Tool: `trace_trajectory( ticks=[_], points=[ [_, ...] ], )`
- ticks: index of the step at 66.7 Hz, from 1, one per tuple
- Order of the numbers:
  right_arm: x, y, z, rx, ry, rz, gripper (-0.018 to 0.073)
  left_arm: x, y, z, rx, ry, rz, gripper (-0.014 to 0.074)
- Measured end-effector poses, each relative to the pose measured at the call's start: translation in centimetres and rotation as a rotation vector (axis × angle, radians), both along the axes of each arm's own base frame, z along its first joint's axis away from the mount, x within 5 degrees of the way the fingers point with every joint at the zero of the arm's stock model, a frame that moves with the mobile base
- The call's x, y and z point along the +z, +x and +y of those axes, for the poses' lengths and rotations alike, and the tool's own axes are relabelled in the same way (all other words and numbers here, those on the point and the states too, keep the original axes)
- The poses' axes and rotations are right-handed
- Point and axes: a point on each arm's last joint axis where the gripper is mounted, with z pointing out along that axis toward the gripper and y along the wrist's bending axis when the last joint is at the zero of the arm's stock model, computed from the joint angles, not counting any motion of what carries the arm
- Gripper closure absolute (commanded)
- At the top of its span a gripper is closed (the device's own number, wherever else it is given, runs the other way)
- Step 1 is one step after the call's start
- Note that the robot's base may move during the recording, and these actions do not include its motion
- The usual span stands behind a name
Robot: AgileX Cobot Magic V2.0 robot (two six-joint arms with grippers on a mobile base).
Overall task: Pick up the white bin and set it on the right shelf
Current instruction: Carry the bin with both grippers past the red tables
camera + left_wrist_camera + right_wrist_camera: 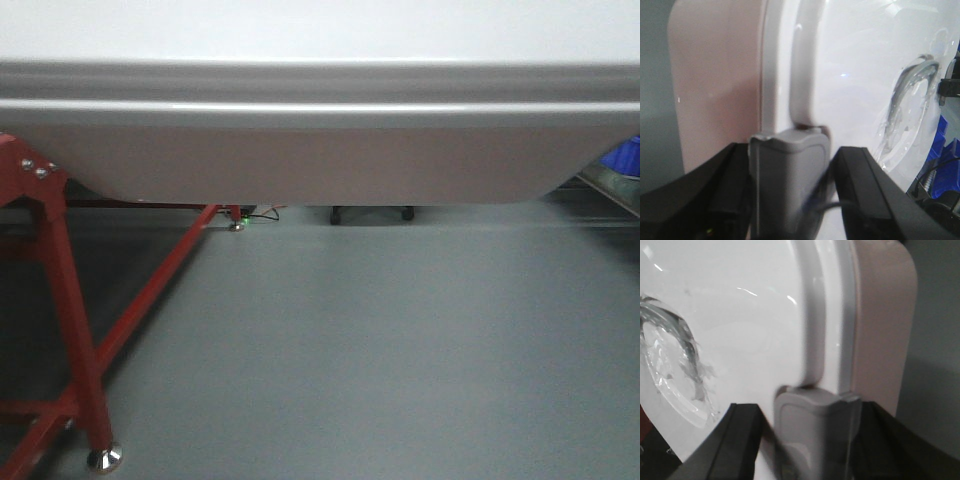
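Overflowing the front view's top edge and sides, hanging above the floor (380, 350) near the red stand (60, 290): white bin (320, 150). Hiding any contents behind the closed lid (855, 75). Clamping a grey latch (785, 190) at each end, jaws narrowly parted around it: left gripper (792, 157), right gripper (805, 412).

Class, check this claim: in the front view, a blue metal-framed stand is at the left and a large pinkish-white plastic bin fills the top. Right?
No: the metal-framed stand is red, not blue, as the exterior front-facing view shows. The large pinkish-white plastic bin does fill the top.
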Motion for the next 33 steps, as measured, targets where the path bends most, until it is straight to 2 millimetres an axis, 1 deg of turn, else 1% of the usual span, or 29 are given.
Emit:
trace_trajectory(
  ticks=[33],
  points=[
    [0.00,0.00,0.00,0.000,0.000,0.000,0.0219,0.00,0.00,0.00,0.000,0.000,0.000,0.0411]
  ],
)
